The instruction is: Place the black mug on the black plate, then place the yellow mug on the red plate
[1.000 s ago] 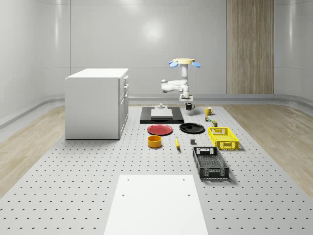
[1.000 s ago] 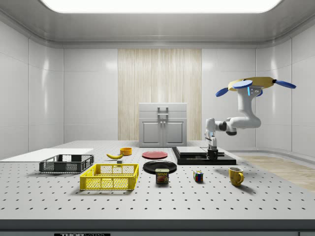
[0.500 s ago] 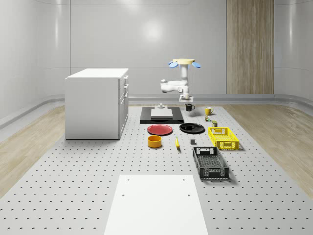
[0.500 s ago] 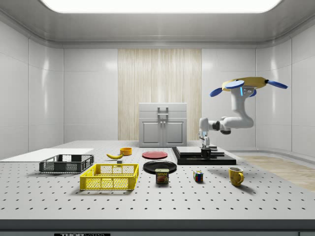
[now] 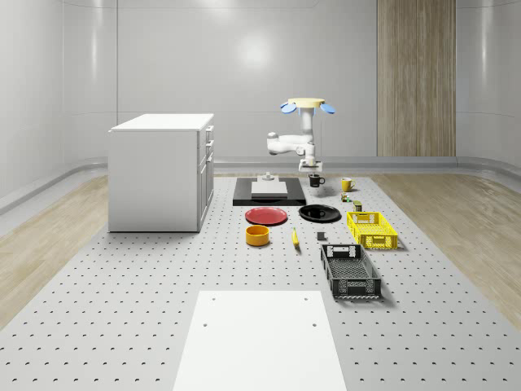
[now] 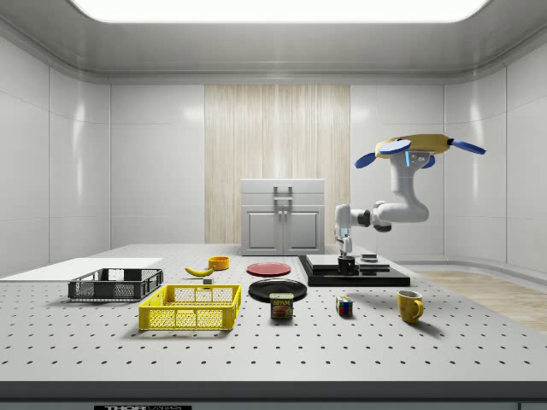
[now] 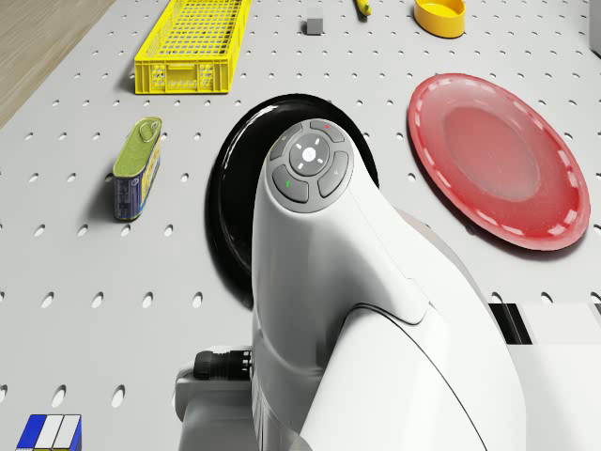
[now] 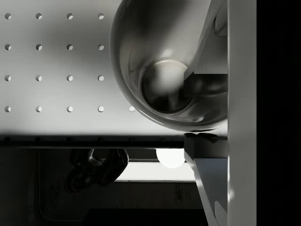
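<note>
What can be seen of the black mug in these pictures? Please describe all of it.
The black mug is small, dark and glossy, with a handle toward the whole-scene view's right. It hangs upright in the gripper, lifted off the table, beside the black platform and short of the black plate. In the wrist view its open mouth faces the camera, empty inside, with one finger reaching inside the rim. The drone hovers above.
</note>
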